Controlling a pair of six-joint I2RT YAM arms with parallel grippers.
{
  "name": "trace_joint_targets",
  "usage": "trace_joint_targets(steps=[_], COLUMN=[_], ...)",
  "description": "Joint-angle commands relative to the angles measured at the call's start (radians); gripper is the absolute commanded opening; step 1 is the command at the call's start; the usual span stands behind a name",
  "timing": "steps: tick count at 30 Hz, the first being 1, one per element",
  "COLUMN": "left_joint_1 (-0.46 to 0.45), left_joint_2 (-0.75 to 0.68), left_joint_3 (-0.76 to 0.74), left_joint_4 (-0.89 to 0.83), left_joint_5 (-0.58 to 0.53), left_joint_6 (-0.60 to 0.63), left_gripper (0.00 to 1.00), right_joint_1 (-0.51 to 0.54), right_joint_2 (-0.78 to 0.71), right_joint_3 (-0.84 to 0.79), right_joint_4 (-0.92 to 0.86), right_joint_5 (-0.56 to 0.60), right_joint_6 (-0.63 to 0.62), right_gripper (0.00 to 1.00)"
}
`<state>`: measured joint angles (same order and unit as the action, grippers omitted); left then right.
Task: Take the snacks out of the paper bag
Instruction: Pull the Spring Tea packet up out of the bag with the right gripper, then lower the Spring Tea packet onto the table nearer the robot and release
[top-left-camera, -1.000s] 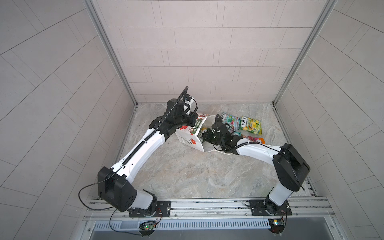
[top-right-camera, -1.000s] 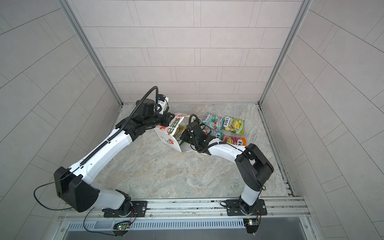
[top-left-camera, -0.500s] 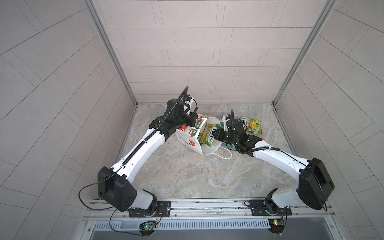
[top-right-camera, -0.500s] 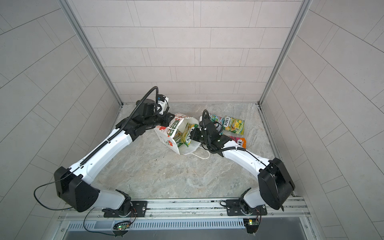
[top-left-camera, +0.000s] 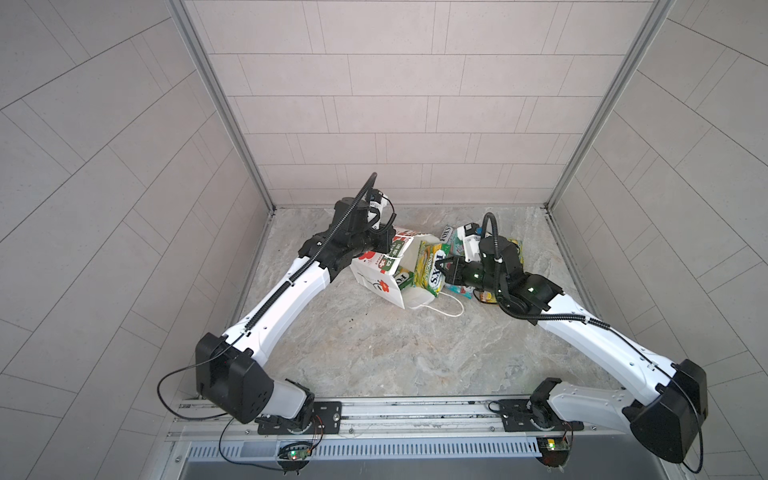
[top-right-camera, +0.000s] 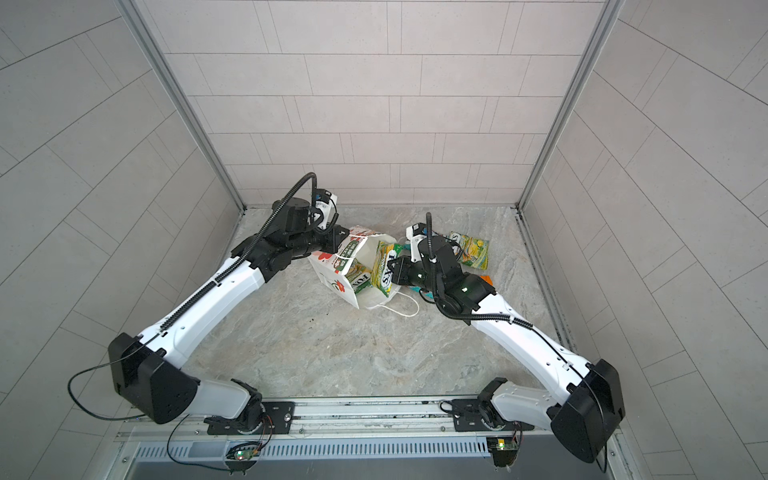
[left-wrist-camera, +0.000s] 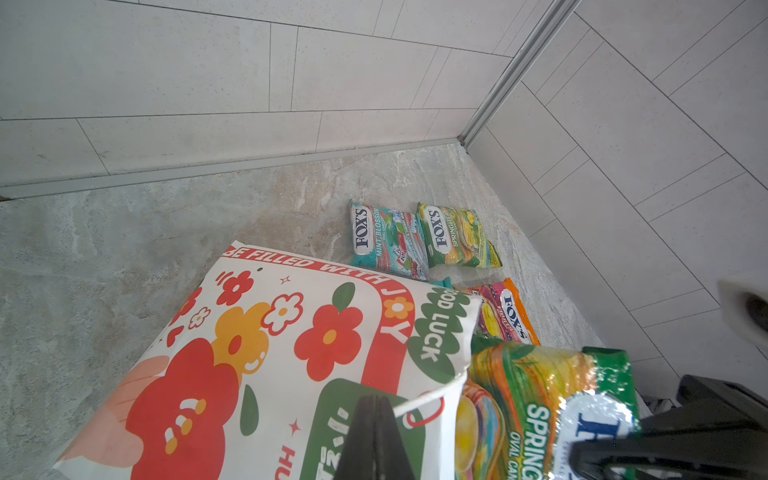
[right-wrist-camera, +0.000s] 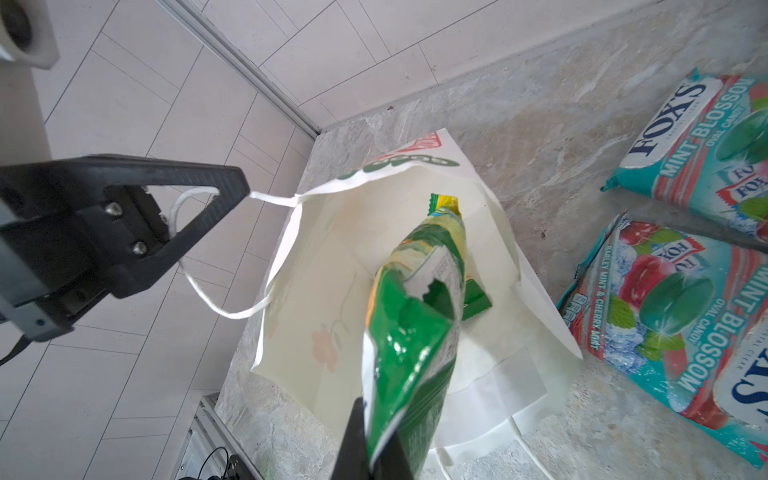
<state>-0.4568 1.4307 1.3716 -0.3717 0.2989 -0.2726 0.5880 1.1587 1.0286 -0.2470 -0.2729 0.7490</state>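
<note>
- In both top views the paper bag (top-left-camera: 376, 272) lies on its side on the marbled stone floor (top-left-camera: 374, 353). Its base is toward my left arm and its mouth gapes toward my right, so its long axis runs across the scene. My left gripper (top-left-camera: 390, 244) is pinched shut at the bag's upper rim. My right gripper (top-left-camera: 447, 270) grasps a glossy green-yellow packet (top-left-camera: 430, 266) standing on edge in the mouth. A second green packet (top-right-camera: 360, 277) lies flat inside, and a loose cord loop (top-right-camera: 400, 308) trails on the floor below the mouth.
- Left wrist view: my black fingers (left-wrist-camera: 376, 436) are clamped on the white cord handle (left-wrist-camera: 417, 402), which comes off the bag's rim. The smooth white paper carries red and orange cartoon flowers and green "GOOD LUCK" lettering. Beyond it, flat on the stone, a teal packet (left-wrist-camera: 386, 243) and a spring-tea packet (left-wrist-camera: 453, 239) lie side by side, touching. An orange-red packet (left-wrist-camera: 509, 318) lies nearer, partly hidden by the bag.
- Right wrist view: my jaws are closed on one crinkled end of the green-yellow packet, and its long axis points away from me into the plain white interior. The second green packet shows as a corner behind it. A second teal packet (right-wrist-camera: 665, 324) lies beside the bag's rim, next to the first.
</note>
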Motion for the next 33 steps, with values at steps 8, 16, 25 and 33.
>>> trace_joint_targets(steps=[8,16,25,33], left_joint_1=[0.0,0.001,0.0,0.0], left_joint_2=[0.0,0.0,-0.002,-0.004], left_joint_3=[0.014,0.015,0.015,0.013], left_joint_4=[-0.01,-0.01,-0.01,-0.006], left_joint_5=[0.002,0.036,0.044,0.049], left_joint_6=[0.0,0.007,0.009,0.01], left_gripper=[0.0,0.0,0.0,0.0], right_joint_1=[-0.062,-0.181,-0.255,-0.255], right_joint_2=[-0.173,-0.274,-0.319,-0.324], right_joint_3=[0.068,0.053,-0.053,-0.235], right_joint_4=[-0.161,-0.358,-0.476,-0.357], right_joint_5=[0.038,0.147,0.16,-0.023], right_joint_6=[-0.099,-0.165,-0.171,-0.098], right_gripper=[0.0,0.0,0.0,0.0])
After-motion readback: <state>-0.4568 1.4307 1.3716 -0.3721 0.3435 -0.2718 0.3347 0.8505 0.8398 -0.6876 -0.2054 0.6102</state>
